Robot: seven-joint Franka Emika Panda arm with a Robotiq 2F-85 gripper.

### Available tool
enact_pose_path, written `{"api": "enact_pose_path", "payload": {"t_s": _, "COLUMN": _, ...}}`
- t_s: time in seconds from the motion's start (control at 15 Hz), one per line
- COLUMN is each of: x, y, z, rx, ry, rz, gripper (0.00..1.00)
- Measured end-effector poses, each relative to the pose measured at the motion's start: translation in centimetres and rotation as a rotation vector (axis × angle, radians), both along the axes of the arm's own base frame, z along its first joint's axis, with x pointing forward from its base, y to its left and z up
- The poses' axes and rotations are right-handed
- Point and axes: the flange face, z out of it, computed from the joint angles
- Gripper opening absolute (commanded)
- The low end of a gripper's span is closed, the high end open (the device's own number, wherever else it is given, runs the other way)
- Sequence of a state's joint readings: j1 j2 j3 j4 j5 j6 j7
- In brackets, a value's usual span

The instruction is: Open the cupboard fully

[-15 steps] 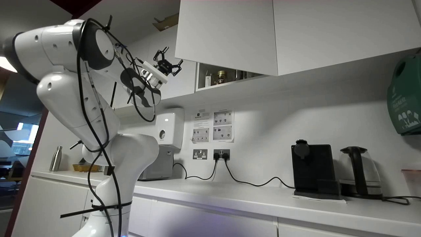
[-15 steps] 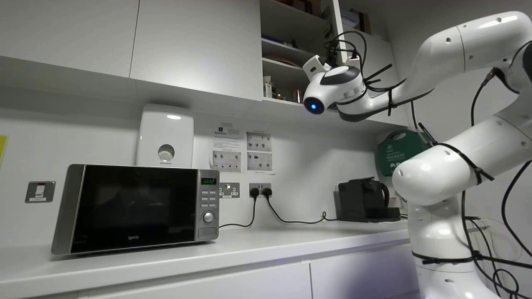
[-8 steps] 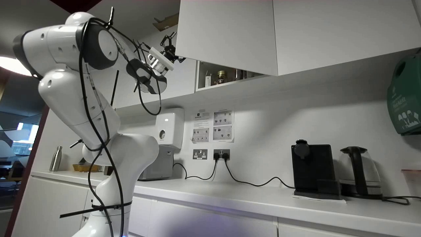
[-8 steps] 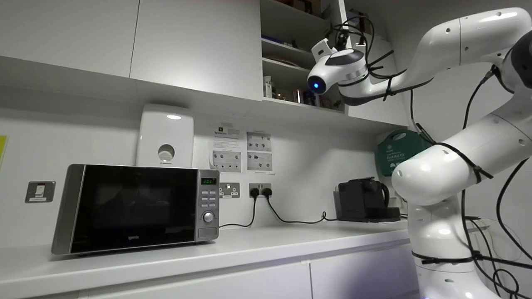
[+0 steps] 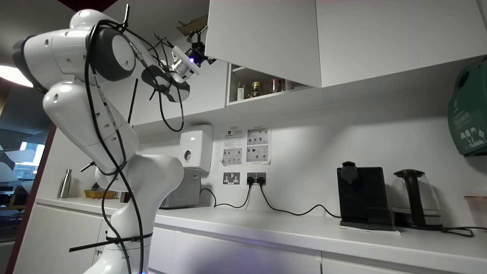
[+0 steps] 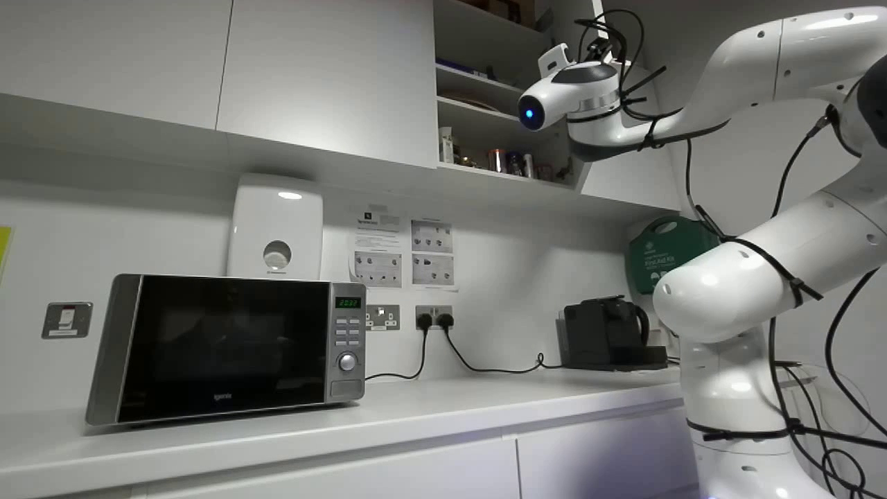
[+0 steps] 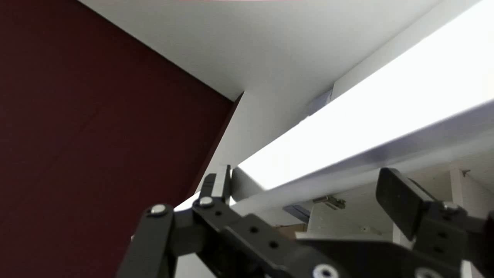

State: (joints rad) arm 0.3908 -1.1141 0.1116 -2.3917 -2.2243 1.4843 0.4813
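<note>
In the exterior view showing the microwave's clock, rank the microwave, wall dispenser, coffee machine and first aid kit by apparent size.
Microwave
Wall dispenser
Coffee machine and first aid kit: too alike to rank, arm partly hiding the kit.

Above the gripper (image 5: 210, 44), the cupboard door (image 5: 262, 42) runs off the top of both exterior views — its upper end is cut away. Whether the fingers (image 7: 401, 204) touch it is unclear. In an exterior view the arm (image 6: 578, 90) mostly hides the gripper; below and beyond it, jar labels (image 5: 256, 91) are too small to read.
</note>
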Motion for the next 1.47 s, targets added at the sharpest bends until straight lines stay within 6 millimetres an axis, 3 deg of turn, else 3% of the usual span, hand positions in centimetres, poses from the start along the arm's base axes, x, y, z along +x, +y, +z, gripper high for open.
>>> {"api": "enact_pose_path", "payload": {"t_s": 0.53, "x": -3.9, "y": -6.5, "z": 1.4, "rx": 0.156, "ry": -0.081, "rz": -0.093, "gripper": 1.00}}
{"api": "enact_pose_path", "payload": {"t_s": 0.8, "x": -5.8, "y": -8.8, "z": 1.5, "rx": 0.199, "ry": -0.113, "rz": -0.133, "gripper": 1.00}}
{"api": "enact_pose_path", "payload": {"t_s": 1.2, "x": -6.5, "y": -10.0, "z": 1.5, "rx": 0.219, "ry": -0.124, "rz": -0.149, "gripper": 1.00}}
{"api": "enact_pose_path", "payload": {"t_s": 1.33, "x": -6.1, "y": -9.5, "z": 1.3, "rx": 0.208, "ry": -0.111, "rz": -0.133, "gripper": 1.00}}
{"api": "enact_pose_path", "payload": {"t_s": 1.47, "x": -4.8, "y": -7.9, "z": 0.8, "rx": 0.172, "ry": -0.059, "rz": -0.044, "gripper": 1.00}}
